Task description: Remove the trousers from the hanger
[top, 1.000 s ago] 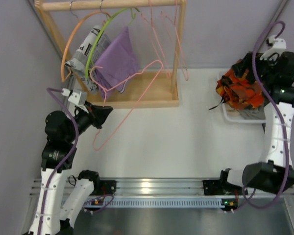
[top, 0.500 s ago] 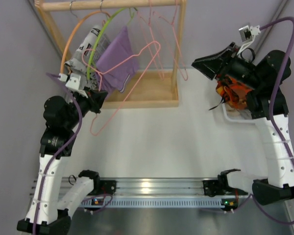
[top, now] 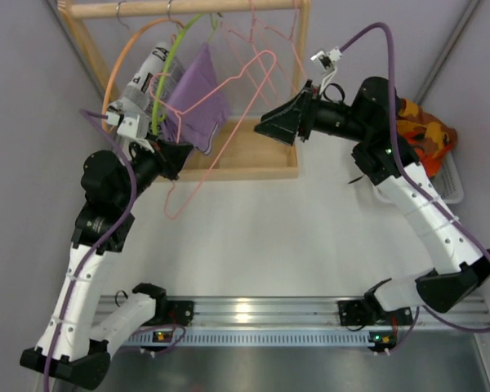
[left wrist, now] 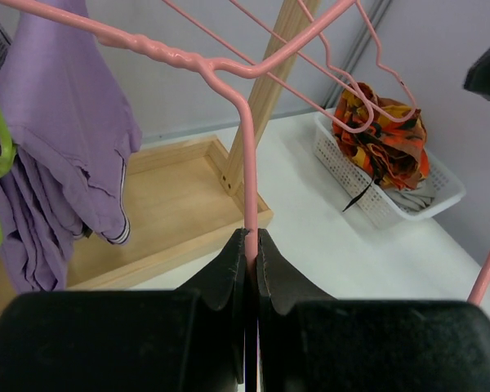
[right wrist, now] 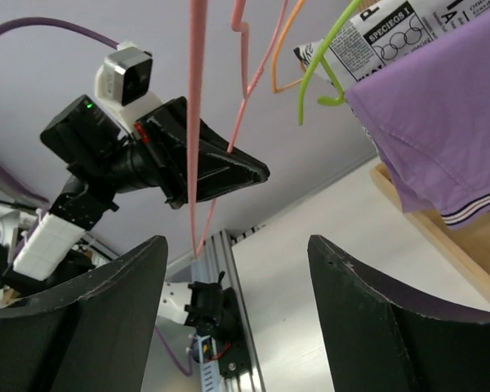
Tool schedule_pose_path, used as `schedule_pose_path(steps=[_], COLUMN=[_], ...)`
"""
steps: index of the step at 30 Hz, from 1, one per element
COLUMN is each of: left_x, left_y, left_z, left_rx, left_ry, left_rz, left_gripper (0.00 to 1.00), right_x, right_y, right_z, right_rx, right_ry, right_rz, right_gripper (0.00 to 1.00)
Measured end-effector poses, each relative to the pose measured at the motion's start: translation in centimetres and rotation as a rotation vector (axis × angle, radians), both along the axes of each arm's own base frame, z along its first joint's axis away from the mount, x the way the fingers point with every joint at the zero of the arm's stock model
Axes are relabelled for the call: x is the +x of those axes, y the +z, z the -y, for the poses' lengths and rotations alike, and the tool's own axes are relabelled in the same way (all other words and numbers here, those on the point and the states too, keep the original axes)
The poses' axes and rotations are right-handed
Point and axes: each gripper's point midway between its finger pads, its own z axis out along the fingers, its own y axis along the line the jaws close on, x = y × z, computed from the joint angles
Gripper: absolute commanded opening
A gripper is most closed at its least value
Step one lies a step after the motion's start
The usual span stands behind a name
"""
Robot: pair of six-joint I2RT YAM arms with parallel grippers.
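The left gripper (left wrist: 251, 245) is clamped tight on the shoulder wire of the pink hanger (left wrist: 247, 163), with no gap showing between its jaws, and it holds that hanger tilted out from the wooden rack (top: 292, 98). The right gripper (top: 265, 126) has its jaws wide apart and holds nothing; it hangs in the air beside the rack post, facing the purple cloth (left wrist: 57, 139). The trousers are already off the hanger, in the white basket at the right. The main risk is the other cloth on the rack: if the right gripper closes on cloth that is draped over a green hanger, a pull probably drags that hanger along or tips it off the rail. The thin wire can also twist or slip in the left gripper's pinch once the hanger is tugged sideways, so it swings. Other pink hangers crowd the rail near the right gripper, and its open jaws could catch one of them. A black-and-white printed cloth (top: 143, 77) sits just beside the purple cloth and may snag too.
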Motion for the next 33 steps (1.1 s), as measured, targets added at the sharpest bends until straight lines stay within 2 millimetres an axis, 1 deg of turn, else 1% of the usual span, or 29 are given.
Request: schedule_pose_path(steps=[2, 4, 9, 11, 13, 14, 16, 17, 20, 21, 24, 29, 33], left_x=[0.0, -0.1, 0.0, -0.1, -0.2, -0.2, -0.4, -0.5, -0.9, -1.1, -1.8, -3.8, -5.4], left_y=[0.1, 0.1, 0.3, 0.3, 0.3, 0.3, 0.2, 0.2, 0.3, 0.3, 0.7, 2.3, 3.7], left_z=[0.3, 0.5, 0.5, 0.7, 0.9, 1.0, 1.2, 1.4, 1.8, 1.9, 2.4, 3.6, 4.8], left_rx=[-0.001, 0.0, 0.001, 0.001, 0.001, 0.001, -0.001, -0.002, -0.008, -0.01, -0.023, -0.089, -0.154], left_ry=[-0.004, -0.004, -0.001, -0.008, -0.016, -0.021, -0.038, -0.047, -0.077, -0.089, -0.127, -0.232, -0.338], left_rz=[0.003, 0.007, 0.014, 0.016, 0.015, 0.015, 0.012, 0.011, 0.007, 0.007, 0.014, 0.026, 0.025], left_gripper=[0.0, 0.0, 0.0, 0.0, 0.0, 0.0, 0.0, 0.0, 0.0, 0.0, 0.0, 0.0, 0.0], right_x=[0.5, 0.7, 0.5, 0.5, 0.5, 0.7, 1.2, 1.6, 2.8, 3.1, 3.5, 4.3, 5.3], right_y=[-0.6, -0.5, 1.1, 1.4, 1.4, 1.4, 1.5, 1.4, 1.0, 0.9, 0.9, 1.2, 0.7], right_z=[-1.2, -2.0, -2.2, -2.4, -2.9, -3.3, -4.1, -4.4, -4.7, -4.7, -4.4, -3.4, -2.6], right_rx=[-0.038, -0.06, -0.06, -0.057, -0.061, -0.063, -0.068, -0.073, -0.091, -0.094, -0.093, -0.083, -0.085], right_ry=[-0.011, -0.02, -0.052, -0.058, -0.057, -0.057, -0.063, -0.073, -0.109, -0.12, -0.141, -0.159, -0.165], right_rz=[0.011, 0.033, 0.101, 0.115, 0.118, 0.122, 0.134, 0.134, 0.12, 0.11, 0.1, 0.087, 0.058], right_gripper=[0.7, 0.7, 0.7, 0.69, 0.65, 0.55, 0.41, 0.24, 0.03, 0.0, 0.0, 0.0, 0.0])
